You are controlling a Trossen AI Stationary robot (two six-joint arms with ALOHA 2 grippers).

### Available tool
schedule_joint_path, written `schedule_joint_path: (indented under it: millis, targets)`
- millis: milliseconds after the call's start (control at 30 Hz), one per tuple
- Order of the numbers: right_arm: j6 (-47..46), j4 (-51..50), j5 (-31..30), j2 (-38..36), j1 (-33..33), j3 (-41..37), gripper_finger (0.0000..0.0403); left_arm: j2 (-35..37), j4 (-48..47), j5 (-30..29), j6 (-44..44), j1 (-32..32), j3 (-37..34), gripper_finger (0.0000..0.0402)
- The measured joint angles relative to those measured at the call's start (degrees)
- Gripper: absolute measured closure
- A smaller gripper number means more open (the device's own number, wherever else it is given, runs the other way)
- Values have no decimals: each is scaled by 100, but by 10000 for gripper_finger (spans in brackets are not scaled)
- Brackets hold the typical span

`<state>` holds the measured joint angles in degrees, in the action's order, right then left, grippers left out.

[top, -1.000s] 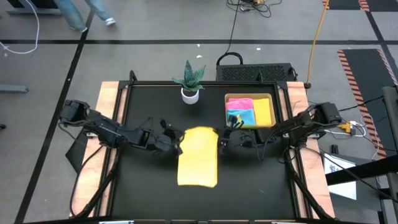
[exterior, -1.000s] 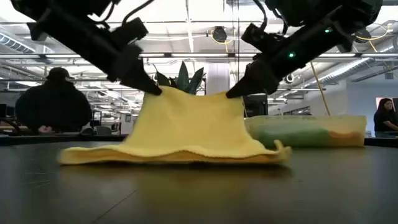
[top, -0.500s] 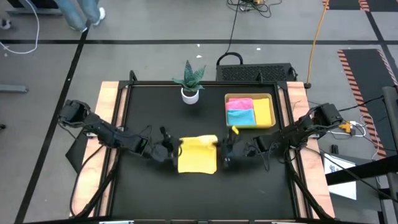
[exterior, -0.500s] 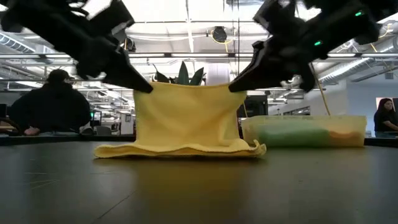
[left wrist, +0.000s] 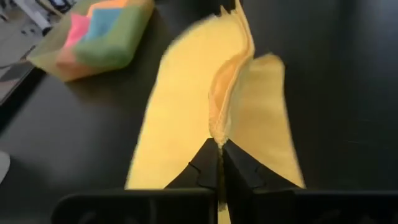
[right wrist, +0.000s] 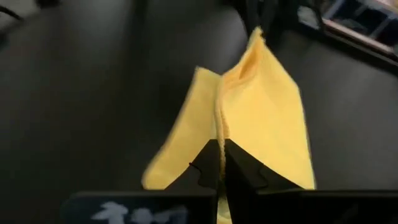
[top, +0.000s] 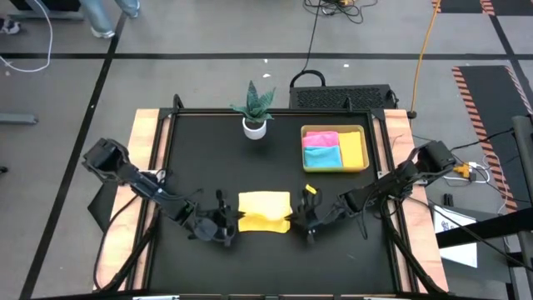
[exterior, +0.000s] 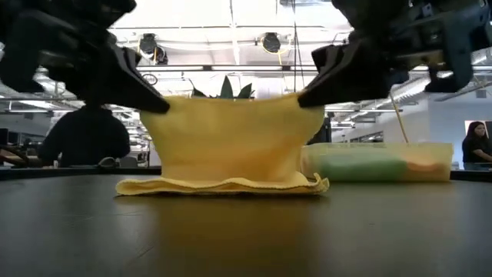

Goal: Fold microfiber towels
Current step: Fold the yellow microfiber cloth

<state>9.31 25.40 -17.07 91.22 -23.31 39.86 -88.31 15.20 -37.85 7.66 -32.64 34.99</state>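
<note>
A yellow microfiber towel (top: 264, 210) stands draped between my two grippers near the table's front middle. Its top edge is stretched between them, and its lower fold (exterior: 223, 185) lies on the black table. My left gripper (top: 229, 222) is shut on the towel's left upper corner. My right gripper (top: 297, 220) is shut on the right upper corner. Pink, light blue and orange folded towels lie in the yellow-green tray (top: 365, 132) at the far right. My left gripper pinches the towel's upper left corner (left wrist: 217, 135) between its two fingers, coming slanting down from the table's left. One layer or several, I cannot tell. The held edge is lifted and the cloth hangs below it onto the table. My right gripper pinches the towel's upper right corner (right wrist: 219, 134) between its two fingers, coming slanting down from the table's right. The top edge (exterior: 231, 100) runs nearly taut across to the other gripper. The cloth below sags onto the table.
A small potted plant (top: 255, 108) stands at the far middle. The tray (exterior: 377, 161) sits behind and to the right of the towel. Bare black table lies in front of the towel. A person (exterior: 84, 142) sits in the room beyond.
Both grippers have gone toward the table's near edge and slightly down, still shut on the towel's corners. The held edge has been carried over the part lying on the table. From above, the towel is now far shorter than it was.
</note>
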Motion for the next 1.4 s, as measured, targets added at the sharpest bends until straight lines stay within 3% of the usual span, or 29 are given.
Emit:
schedule_joint_path:
  millis: [233, 567, 800, 900, 1033, 1233, 1400]
  targets:
    - [-439, -67, 513, 92, -3, 3, 400, 1, -21, 443, 61, -205, 4, 393]
    - [-471, 673, 523, 972, 70, 2, 400, -690, -7, 636, 348, -201, -1, 382]
    - [-665, 905, 534, 1327, 188, 2, 397, -706, -16, 899, 457, -212, -1, 392]
    - [-672, 901, 543, 1341, 188, 0, 381, -570, -9, 932, 488, -210, -1, 377]
    - [-784, 899, 698, 1146, 184, 0, 332, -466, 3, 960, 469, -211, -1, 350]
    - [-1038, 912, 689, 732, 184, 0, 258, -459, 3, 1438, 590, -199, -1, 281]
    - [-1190, 1018, 680, 657, 280, 0, 240, -459, 13, 1495, 646, -194, 142, 221]
